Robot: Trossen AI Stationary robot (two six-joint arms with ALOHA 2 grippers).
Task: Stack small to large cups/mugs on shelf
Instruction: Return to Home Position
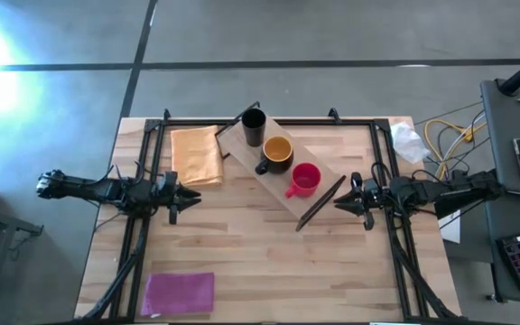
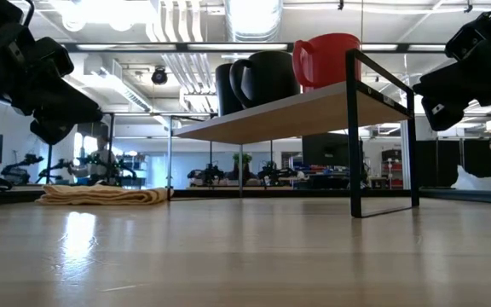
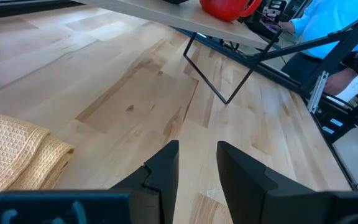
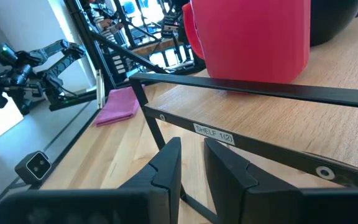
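Note:
The light-wood shelf (image 1: pixel 283 176) with dark end frames stands slantwise on the table's far middle. On its board stand a row of three: the black cup (image 1: pixel 253 126) at the far end, the dark mug with yellow inside (image 1: pixel 277 154) in the middle, the red mug (image 1: pixel 304 180) at the near end. All three show on the board in the low view, the red mug (image 2: pixel 326 60) nearest. My left gripper (image 1: pixel 188 195) hovers at the table's left, empty, its fingers a narrow gap apart. My right gripper (image 1: pixel 343 204) hovers by the shelf's near end frame, the same.
A folded orange-tan cloth (image 1: pixel 196 154) lies left of the shelf. A purple mat (image 1: pixel 179 292) lies at the near left corner. Dark frame rails (image 1: pixel 143 226) run along both sides of the table. A person in blue (image 3: pixel 328 25) shows beyond the table.

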